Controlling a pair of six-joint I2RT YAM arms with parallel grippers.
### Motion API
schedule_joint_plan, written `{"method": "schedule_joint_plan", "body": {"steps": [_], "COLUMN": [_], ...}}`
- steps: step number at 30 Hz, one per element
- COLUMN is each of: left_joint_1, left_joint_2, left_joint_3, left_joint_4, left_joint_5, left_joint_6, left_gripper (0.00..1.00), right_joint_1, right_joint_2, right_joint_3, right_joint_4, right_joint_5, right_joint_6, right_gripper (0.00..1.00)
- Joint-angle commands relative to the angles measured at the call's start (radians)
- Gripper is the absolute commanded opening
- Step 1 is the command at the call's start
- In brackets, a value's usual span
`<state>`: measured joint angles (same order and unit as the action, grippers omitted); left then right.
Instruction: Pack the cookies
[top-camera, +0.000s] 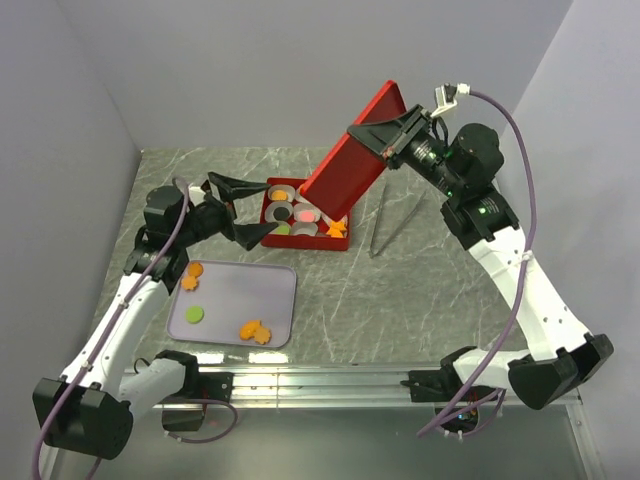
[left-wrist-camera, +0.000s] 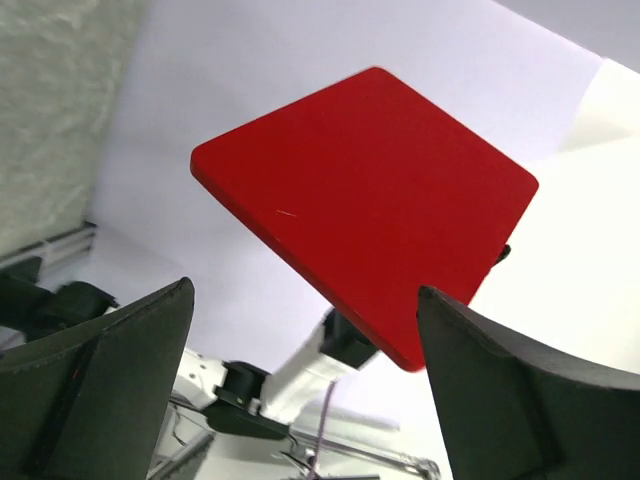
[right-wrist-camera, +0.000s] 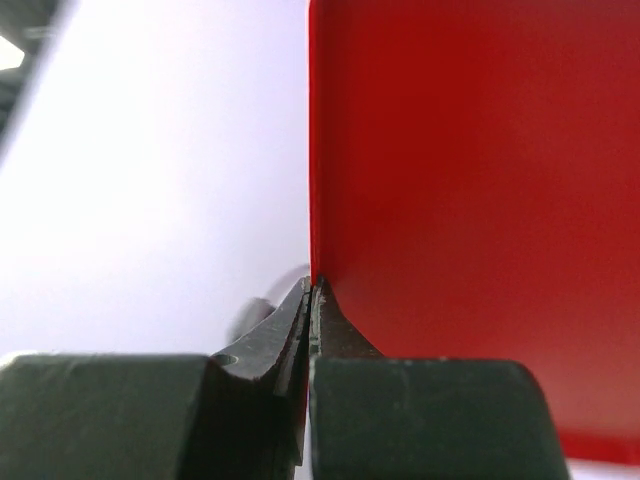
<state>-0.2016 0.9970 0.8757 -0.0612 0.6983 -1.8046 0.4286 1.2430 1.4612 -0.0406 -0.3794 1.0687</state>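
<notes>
The right claw (top-camera: 386, 152) is pinched tight on one edge of a red lid (top-camera: 348, 168), with its fingers pressed flat against the thin rim. The lid hangs tilted in the air, sloping down and away from that claw over the open red box (top-camera: 305, 244) on the desk (top-camera: 410, 290). The left claw (top-camera: 270, 207) is spread as wide as it goes and has hold of nothing. Its two black fingers (top-camera: 232, 184) point at the box, and their tips are high above it. In the left wrist view the flat face of the lid fills the space ahead of and above the gap between the fingers. Some of the cookies (top-camera: 335, 228) lie in the box well below the left claw's tips, partly under the low end of the lid. An orange flower piece sits in the corner farthest from that claw, with an orange round and a green disc nearer to it. Others rest inside white paper cups (top-camera: 283, 187), among them a black one, a pink one and an orange one. The remaining cookies are on a lavender tray (top-camera: 240, 285) behind the left claw, back toward its arm's base. Two orange pieces sit well below its wrist, a green disc lies further back, and two more orange pieces lie together toward the tray's side nearest the arm's base. A pair of metal tongs (top-camera: 378, 225) lies on the desk below the right claw, beside the box on the side away from the left claw.
</notes>
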Motion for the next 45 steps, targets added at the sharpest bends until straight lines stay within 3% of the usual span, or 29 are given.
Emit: {"method": "schedule_joint_plan", "body": {"steps": [1, 6, 10, 21, 23, 28, 36, 45], "left_joint_1": [-0.018, -0.021, -0.022, -0.025, -0.022, -0.018, -0.01, 0.018], "left_joint_2": [0.018, 0.087, 0.179, 0.238, 0.236, 0.259, 0.328, 0.371], "left_joint_3": [0.048, 0.0, 0.066, 0.193, 0.192, 0.197, 0.259, 0.273], "left_joint_4": [0.152, 0.322, 0.457, 0.463, 0.459, 0.505, 0.52, 0.534], "left_joint_5": [0.043, 0.092, 0.174, 0.176, 0.156, 0.099, 0.061, 0.076], "left_joint_6": [-0.166, -0.308, -0.366, -0.418, -0.424, -0.455, -0.472, -0.47], "left_gripper": [1.0, 0.99, 0.99, 0.99, 0.94, 0.65, 0.53, 0.26], "right_joint_1": [0.009, 0.041, 0.104, 0.156, 0.159, 0.159, 0.144, 0.136], "right_joint_2": [0.013, 0.036, 0.088, 0.203, 0.219, 0.168, 0.095, -0.005], "right_joint_3": [0.018, -0.048, 0.022, 0.1, 0.1, -0.04, -0.191, -0.37], "right_joint_4": [0.355, 0.579, 0.573, 0.607, 0.646, 0.711, 0.752, 0.734], "right_joint_5": [-0.069, -0.027, 0.002, -0.004, -0.018, -0.029, -0.073, -0.085], "right_joint_6": [0.123, 0.231, 0.188, 0.2, 0.215, 0.241, 0.237, 0.209], "right_gripper": [0.0, 0.0, 0.0, 0.0, 0.0, 0.0, 0.0, 0.0]}}
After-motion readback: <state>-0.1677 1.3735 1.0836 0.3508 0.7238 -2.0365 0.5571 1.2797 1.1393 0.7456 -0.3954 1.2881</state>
